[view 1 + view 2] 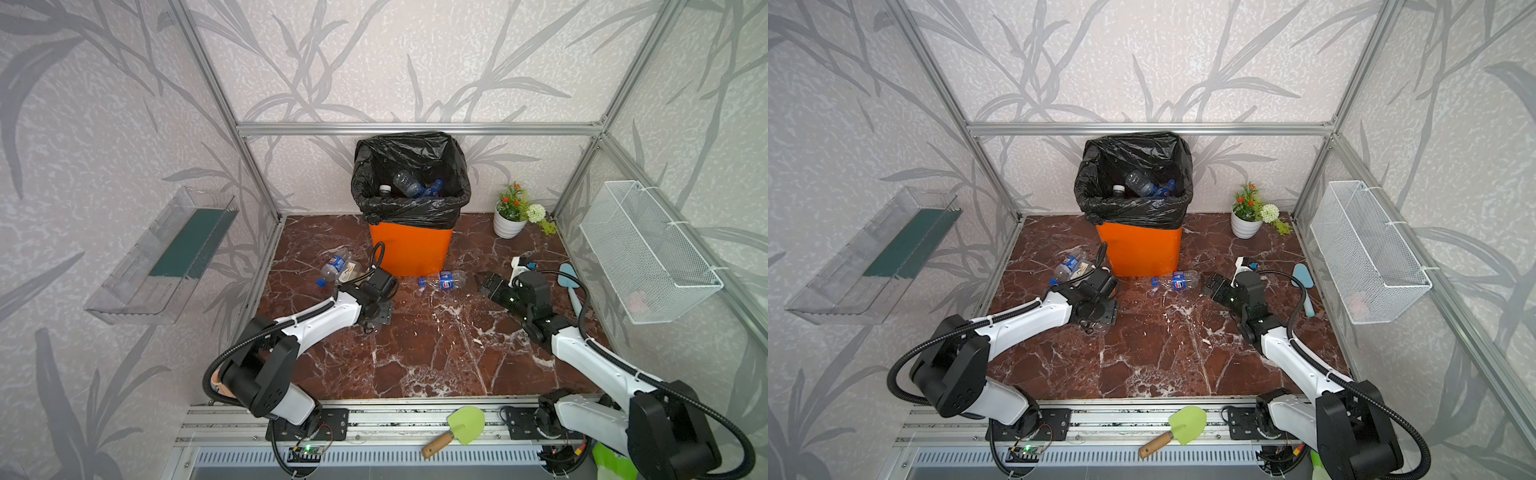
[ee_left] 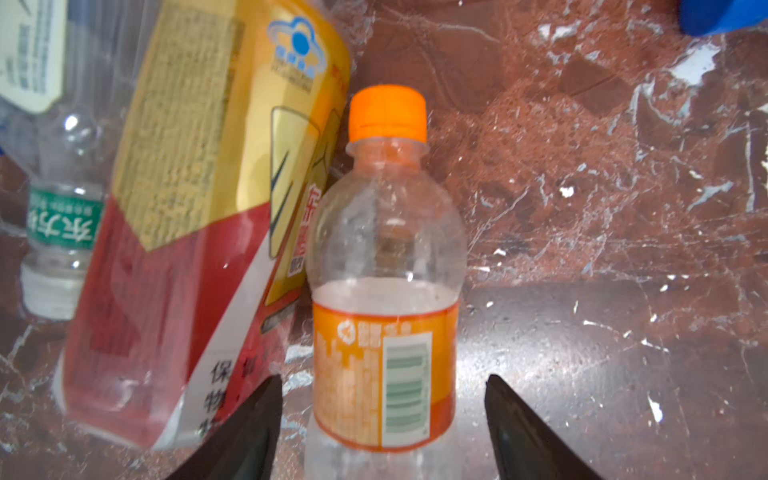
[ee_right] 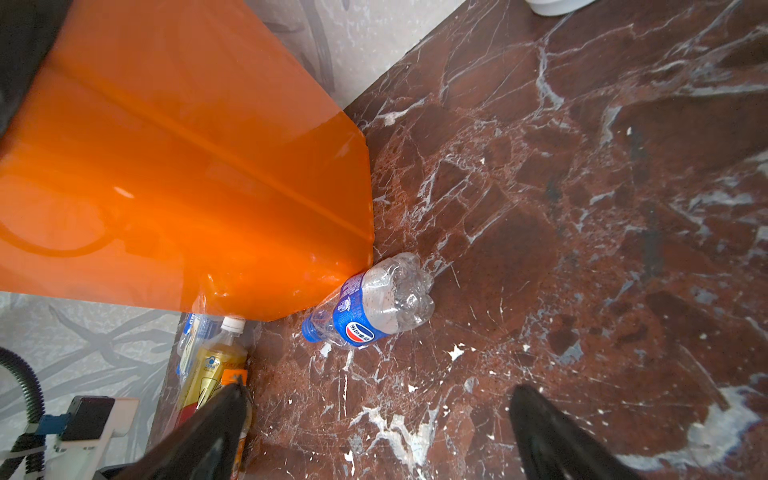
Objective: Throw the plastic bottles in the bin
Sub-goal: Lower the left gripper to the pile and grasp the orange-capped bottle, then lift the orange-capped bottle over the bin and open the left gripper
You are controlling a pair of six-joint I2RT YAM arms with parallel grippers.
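The orange bin (image 1: 411, 249) with its black bag stands at the back and holds several plastic bottles (image 1: 409, 183). My left gripper (image 2: 382, 378) is open, pointing down beside the bin's left corner. A clear bottle with orange cap and label (image 2: 386, 291) lies between its fingers, with a gap on each side. Next to it lie a yellow-and-red labelled bottle (image 2: 187, 228) and a green-labelled one (image 2: 62, 224). A blue-labelled bottle (image 1: 334, 266) lies further left. My right gripper (image 1: 484, 282) is open and empty, just right of a blue-labelled bottle (image 3: 374, 307) at the bin's corner.
A white flower pot (image 1: 509, 220) stands at the back right. A blue brush (image 1: 571, 286) lies by the right wall, under a white wire basket (image 1: 648, 249). A clear tray (image 1: 162, 257) hangs on the left wall. A green trowel (image 1: 465, 424) lies on the front rail.
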